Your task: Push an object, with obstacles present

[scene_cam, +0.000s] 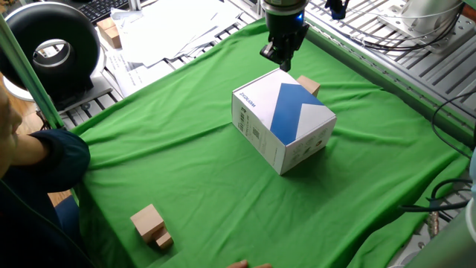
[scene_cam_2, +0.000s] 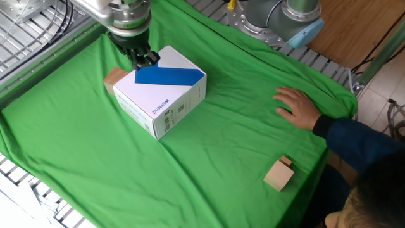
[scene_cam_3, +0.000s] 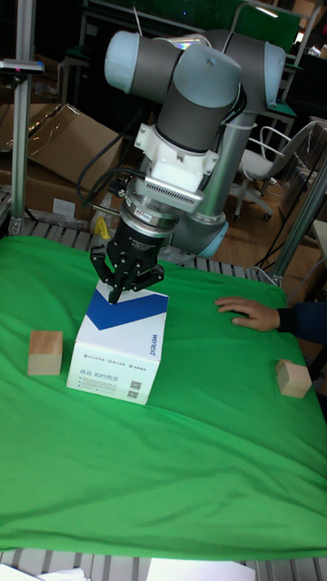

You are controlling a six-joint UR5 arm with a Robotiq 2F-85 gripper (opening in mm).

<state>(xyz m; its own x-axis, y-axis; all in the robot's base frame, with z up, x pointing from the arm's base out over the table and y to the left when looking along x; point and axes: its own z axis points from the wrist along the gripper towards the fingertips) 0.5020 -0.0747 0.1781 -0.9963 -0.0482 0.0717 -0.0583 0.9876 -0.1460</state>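
Note:
The object, a small tan wooden cube [scene_cam: 308, 85] [scene_cam_2: 114, 78] [scene_cam_3: 45, 352], rests on the green cloth against one side of the obstacle. That obstacle is a large white box with a blue diagonal band [scene_cam: 286, 123] [scene_cam_2: 161, 92] [scene_cam_3: 118, 349]. My gripper [scene_cam: 277, 56] [scene_cam_2: 144, 61] [scene_cam_3: 118, 292] hangs over the box's far top corner, fingertips pressed together and holding nothing. It sits a short way from the cube and does not touch it.
A tan block paired with a tinier block [scene_cam: 151, 223] [scene_cam_2: 278, 174] [scene_cam_3: 293, 378] lies near the cloth's edge. A person's hand [scene_cam_2: 296, 106] [scene_cam_3: 245, 313] rests on the cloth. Papers [scene_cam: 171, 30] and a round black device [scene_cam: 52, 48] lie beyond the cloth.

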